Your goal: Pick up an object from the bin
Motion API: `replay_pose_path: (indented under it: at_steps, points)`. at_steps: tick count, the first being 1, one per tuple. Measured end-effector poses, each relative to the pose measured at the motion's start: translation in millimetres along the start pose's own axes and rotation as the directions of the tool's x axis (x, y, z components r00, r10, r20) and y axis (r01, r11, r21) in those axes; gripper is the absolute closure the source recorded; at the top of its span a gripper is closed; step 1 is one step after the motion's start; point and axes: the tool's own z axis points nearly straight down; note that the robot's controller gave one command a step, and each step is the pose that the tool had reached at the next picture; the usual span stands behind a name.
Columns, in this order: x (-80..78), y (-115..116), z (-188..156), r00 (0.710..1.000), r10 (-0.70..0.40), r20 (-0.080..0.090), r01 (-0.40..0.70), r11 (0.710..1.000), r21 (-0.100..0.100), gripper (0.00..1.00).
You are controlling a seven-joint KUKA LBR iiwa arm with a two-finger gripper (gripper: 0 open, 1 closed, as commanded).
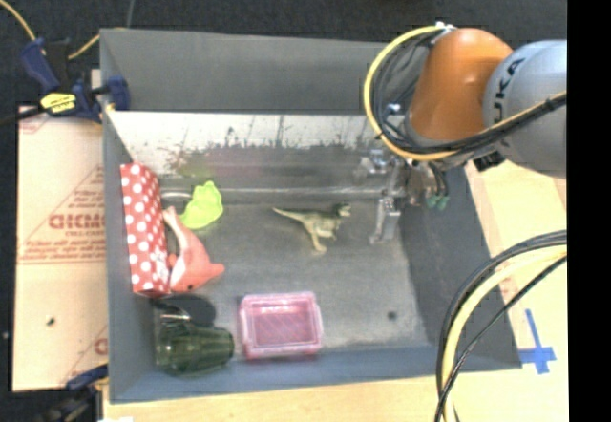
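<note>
My gripper (384, 224) hangs low in the right half of the bin, close to the back wall. Just to its left a small olive toy dinosaur (311, 221) lies on the bin floor, its head end pointing toward the gripper and a small gap between them. A pink rectangular tub (279, 323) sits near the front wall, well left of and in front of the gripper.
Along the left wall stand a red box with white dots (143, 229), a lime green piece (203, 205), a salmon pink toy (194, 260), a black thing (187, 307) and a dark green ribbed thing (194, 347). The arm's orange cover and cables overhang the back right corner.
</note>
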Motion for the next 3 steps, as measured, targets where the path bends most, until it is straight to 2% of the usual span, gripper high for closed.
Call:
replay_pose_path:
  at_steps: [1, 2, 3]
  points:
    - [-1.8, 0, -5, 1.0, -0.002, 0.008, 0.002, 1.0, 0.001, 0.0]
    - [-7.8, 27, 66, 0.976, -0.217, 0.005, 0.217, 0.976, 0.001, 0.0]
    - [3.0, 29, 64, 0.994, -0.105, 0.012, 0.105, 0.995, 0.002, 0.0]
